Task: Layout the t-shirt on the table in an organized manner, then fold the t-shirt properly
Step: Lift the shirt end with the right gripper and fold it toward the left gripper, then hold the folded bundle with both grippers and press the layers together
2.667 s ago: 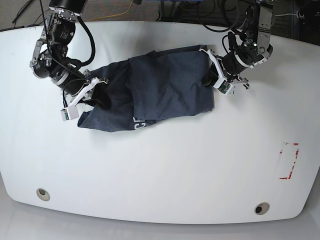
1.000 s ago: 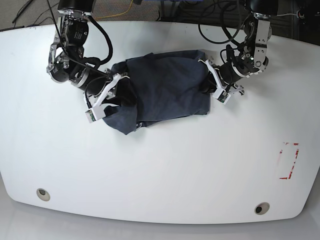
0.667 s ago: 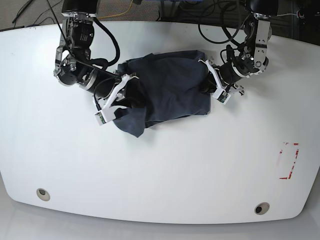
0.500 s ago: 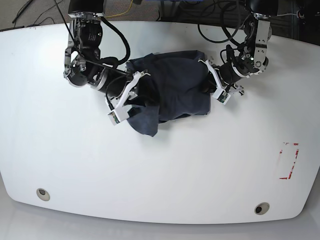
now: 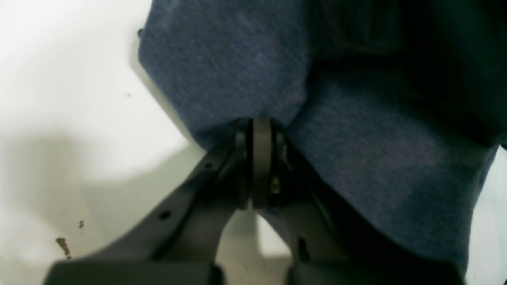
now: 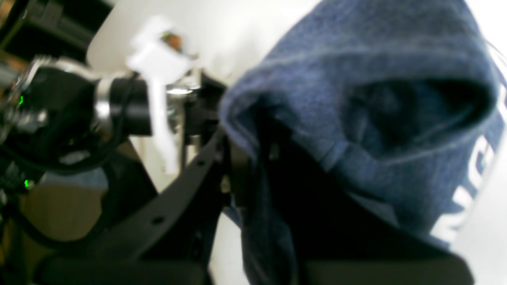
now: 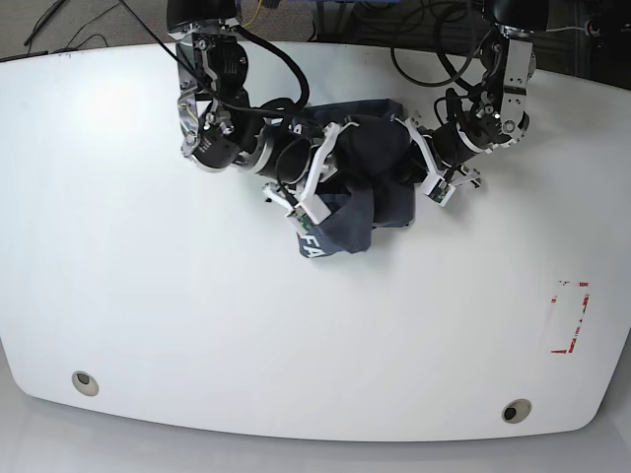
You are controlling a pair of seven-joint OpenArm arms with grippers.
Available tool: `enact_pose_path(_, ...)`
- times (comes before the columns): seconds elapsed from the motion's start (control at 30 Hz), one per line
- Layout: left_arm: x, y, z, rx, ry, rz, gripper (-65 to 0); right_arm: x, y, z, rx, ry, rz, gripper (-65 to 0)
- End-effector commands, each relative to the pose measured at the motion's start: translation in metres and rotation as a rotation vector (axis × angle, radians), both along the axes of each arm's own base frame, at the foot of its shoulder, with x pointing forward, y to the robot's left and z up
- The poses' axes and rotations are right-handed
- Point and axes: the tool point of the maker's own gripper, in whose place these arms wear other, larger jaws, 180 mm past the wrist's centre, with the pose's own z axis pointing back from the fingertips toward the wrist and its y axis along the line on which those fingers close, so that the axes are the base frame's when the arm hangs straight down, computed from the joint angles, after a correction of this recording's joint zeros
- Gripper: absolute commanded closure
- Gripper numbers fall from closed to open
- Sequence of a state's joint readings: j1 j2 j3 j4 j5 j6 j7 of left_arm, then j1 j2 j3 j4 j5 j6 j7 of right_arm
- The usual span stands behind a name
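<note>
The t-shirt [image 7: 360, 187] lies bunched in a dark heap on the desk [image 7: 296, 335], near the middle of the far edge, with a fold hanging toward the near side that shows white letters. In the right wrist view the cloth [image 6: 356, 118] rolls over itself, white lettering at its lower right. The right tool [image 7: 315, 187] is clamped on the shirt's left part, cloth pinched between its nearly closed jaws. The left tool [image 7: 419, 163] is pressed fully together on the shirt's right edge; its wrist view shows blue-grey fabric [image 5: 356, 138] gathered at the tips.

The desk is glossy white with curved edges. Two round grommet holes [image 7: 86, 382] sit near the front corners, and a red tape outline [image 7: 570, 315] marks the right edge. Cables [image 7: 424, 39] lie behind the far edge.
</note>
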State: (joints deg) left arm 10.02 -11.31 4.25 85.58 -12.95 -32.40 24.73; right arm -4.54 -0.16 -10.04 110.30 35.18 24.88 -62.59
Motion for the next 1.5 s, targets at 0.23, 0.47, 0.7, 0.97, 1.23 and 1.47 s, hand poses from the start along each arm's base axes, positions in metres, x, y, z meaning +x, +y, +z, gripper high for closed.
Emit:
enact_pose_path(0.23, -0.008, 0.006, -0.01, 0.055, 0.038, -0.014, 0.0, 0.009, 0.018, 0.011, -0.036, -0.082, 0.018, 0.0)
enact_pose_path(0.47, -0.008, 0.006, -0.01, 0.055, 0.038, -0.014, 0.0, 0.014, 0.022, 0.006, -0.047, -0.073, 0.032, -9.8)
enact_pose_path(0.7, -0.008, 0.006, -0.009, 0.055, 0.037, -0.014, 0.0, 0.021, 0.021, 0.012, -0.05, -0.096, 0.032, -30.9)
enact_pose_path(0.97, -0.008, 0.005, -0.009, 0.053, 0.038, -0.014, 0.0, 0.023, 0.038, 0.016, -0.055, -0.118, 0.091, -36.2)
enact_pose_path(1.23, -0.008, 0.005, -0.009, 0.053, 0.038, -0.014, 0.0, 0.017, 0.052, 0.024, -0.055, -0.15, 0.147, -36.2)
enact_pose_path(1.47, -0.008, 0.007, -0.01, 0.055, 0.04, -0.013, 0.0, 0.04, 0.028, 0.028, -0.175, -0.244, 0.116, -36.2)
